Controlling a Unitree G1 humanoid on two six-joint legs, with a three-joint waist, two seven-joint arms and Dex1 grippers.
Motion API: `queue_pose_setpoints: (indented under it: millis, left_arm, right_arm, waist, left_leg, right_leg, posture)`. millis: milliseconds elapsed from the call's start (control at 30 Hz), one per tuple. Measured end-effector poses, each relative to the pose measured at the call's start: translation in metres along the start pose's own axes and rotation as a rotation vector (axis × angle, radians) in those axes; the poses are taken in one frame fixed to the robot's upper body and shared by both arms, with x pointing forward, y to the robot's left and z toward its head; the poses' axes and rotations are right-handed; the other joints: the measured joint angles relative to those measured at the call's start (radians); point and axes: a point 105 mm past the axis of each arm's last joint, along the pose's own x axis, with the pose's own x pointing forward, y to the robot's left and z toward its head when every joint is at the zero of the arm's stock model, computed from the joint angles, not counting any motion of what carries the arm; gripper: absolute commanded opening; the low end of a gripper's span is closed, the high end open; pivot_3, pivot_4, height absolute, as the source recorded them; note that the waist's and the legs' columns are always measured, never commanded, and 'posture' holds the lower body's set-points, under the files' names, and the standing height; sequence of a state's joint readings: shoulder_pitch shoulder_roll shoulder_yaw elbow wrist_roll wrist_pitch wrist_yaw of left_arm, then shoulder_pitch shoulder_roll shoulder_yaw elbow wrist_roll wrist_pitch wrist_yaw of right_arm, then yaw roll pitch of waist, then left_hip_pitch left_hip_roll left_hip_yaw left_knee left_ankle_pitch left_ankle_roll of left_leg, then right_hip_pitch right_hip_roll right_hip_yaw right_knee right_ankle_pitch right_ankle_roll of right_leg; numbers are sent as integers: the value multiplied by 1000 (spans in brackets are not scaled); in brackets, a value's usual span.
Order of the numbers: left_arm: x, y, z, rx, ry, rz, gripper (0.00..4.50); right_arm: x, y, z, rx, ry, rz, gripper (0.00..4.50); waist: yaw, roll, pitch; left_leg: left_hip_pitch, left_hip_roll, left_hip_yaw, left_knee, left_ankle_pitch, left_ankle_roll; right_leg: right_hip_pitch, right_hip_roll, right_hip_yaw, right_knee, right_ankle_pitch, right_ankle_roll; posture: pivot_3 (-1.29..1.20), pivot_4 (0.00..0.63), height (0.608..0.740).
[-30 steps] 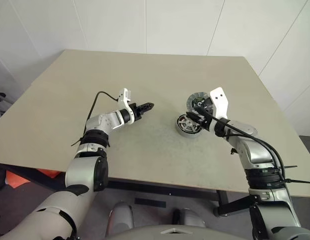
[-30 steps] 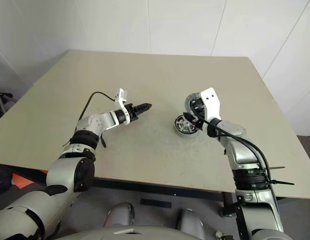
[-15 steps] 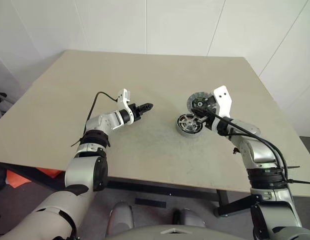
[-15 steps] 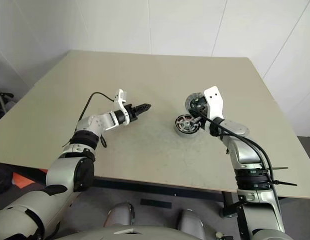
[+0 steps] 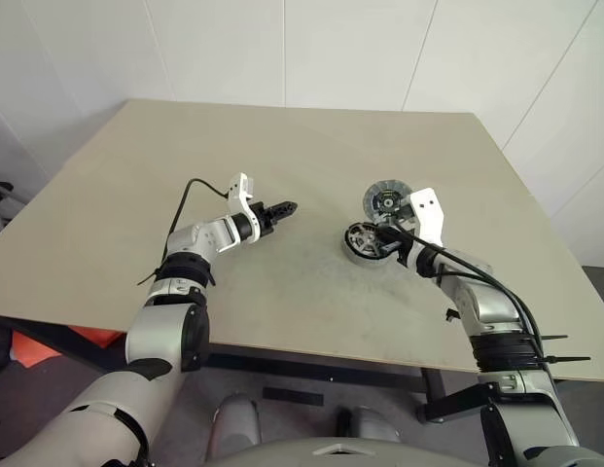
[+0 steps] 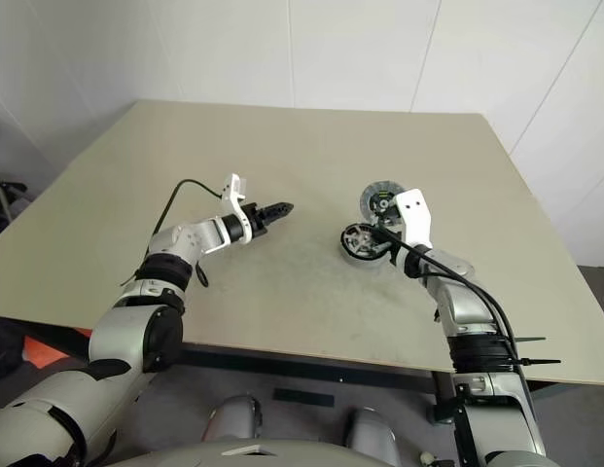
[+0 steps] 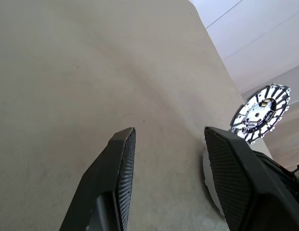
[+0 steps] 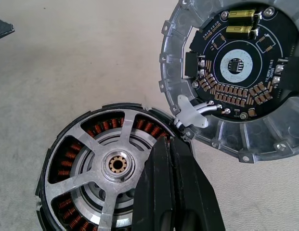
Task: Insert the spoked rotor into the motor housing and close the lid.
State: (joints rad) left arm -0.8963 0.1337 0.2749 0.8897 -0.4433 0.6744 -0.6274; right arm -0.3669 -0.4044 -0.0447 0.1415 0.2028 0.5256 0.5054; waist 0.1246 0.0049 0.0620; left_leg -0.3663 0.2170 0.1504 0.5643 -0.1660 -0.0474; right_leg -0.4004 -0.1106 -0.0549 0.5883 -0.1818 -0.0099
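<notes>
**Rotor seated in housing, lid still beside it**

Left gripper [image 5: 285, 207] hovers empty, fingers apart. One motor housing [image 8: 108, 168] holds one spoked rotor [image 8: 86, 166] right of table [image 5: 282, 146] centre. Right gripper [image 8: 169, 159], fingers pressed together, touches its rim. One lid [image 8: 236, 72] lies touching at one o'clock; no legible writing.

Table [image 5: 136, 195]: matt beige top with a fine grainy texture, faintly scuffed near the centre of the head views. Motor housing [image 8: 108, 168]: dull grey metal with copper-brown windings showing between the arms of the spoked rotor [image 8: 115, 163], whose spokes are brushed silver metal around a brass-coloured toothed hub and a black rim. Lid [image 8: 236, 72], at the upper right of the right wrist view: translucent, slightly glossy grey plastic rim around a matt black circuit board. Left gripper [image 7: 168, 178]: fingers [image 7: 118, 178] of matt black plastic with finely ribbed pads.
</notes>
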Motion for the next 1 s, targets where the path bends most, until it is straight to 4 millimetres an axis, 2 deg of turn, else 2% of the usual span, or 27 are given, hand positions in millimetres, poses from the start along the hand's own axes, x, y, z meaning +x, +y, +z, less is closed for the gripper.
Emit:
queue_pose_setpoints:
  millis: [200,400,567,733,867,1000]
  left_arm:
    - [0,0,0,1,0,0,2423]
    - [1,-1,-1,4,5,-1,2423]
    - [1,-1,-2,7,6,0,2423]
    - [1,0,-1,7,6,1,2423]
    - [0,1,-1,8,6,5,2423]
    - [1,0,-1,8,7,4,2423]
  right_arm:
    - [-2,-2,3,-16,0,4,19]
    - [-10,16,41,-86,-120,83,19]
    - [-13,29,52,-125,-146,139,19]
    - [-13,29,44,-111,-127,141,19]
    - [-2,26,5,-25,-36,119,19]
    - [0,21,5,-34,-39,92,19]
  waist:
    - [0,0,0]
    - [0,0,0]
    - [0,0,0]
    - [1,0,0]
    - [0,1,0]
    - [-1,0,0]
  left_leg:
    - [-2,0,0,0,0,0]
    - [-3,0,0,-1,0,1]
    - [-3,0,0,0,0,0]
    - [-3,0,0,0,0,0]
    - [-3,0,0,0,0,0]
    - [0,0,0,0,0,0]
  right_leg:
    - [-2,0,0,0,0,0]
    - [-3,0,0,0,0,0]
    - [-3,0,0,0,0,0]
    - [-3,0,0,0,0,0]
    - [-3,0,0,0,0,0]
    - [0,0,0,0,0,0]
  posture:
    - [0,0,740]
    - [0,0,740]
    - [0,0,740]
    - [0,0,740]
    - [0,0,740]
    - [0,0,740]
